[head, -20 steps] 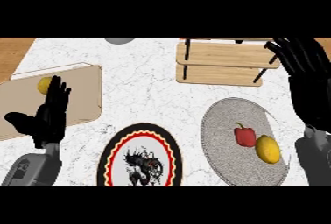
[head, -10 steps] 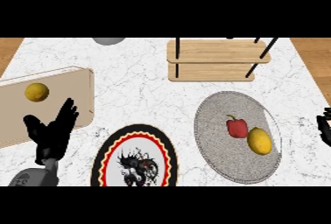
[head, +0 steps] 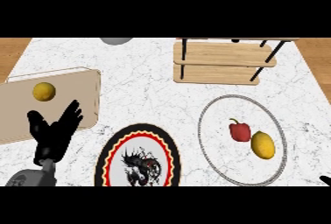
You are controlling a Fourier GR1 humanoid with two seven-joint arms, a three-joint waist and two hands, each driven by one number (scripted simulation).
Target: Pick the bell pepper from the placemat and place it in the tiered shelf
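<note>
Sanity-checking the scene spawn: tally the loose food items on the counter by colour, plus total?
Red: 1, the pepper on the placemat
Yellow: 2, one fruit beside the pepper, one fruit on the board
Total: 3

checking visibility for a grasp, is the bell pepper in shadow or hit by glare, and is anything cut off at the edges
Head view: bell pepper evenly lit on the placemat, no glare; the tiered shelf top and the right hand are cut off at the edges.
</note>
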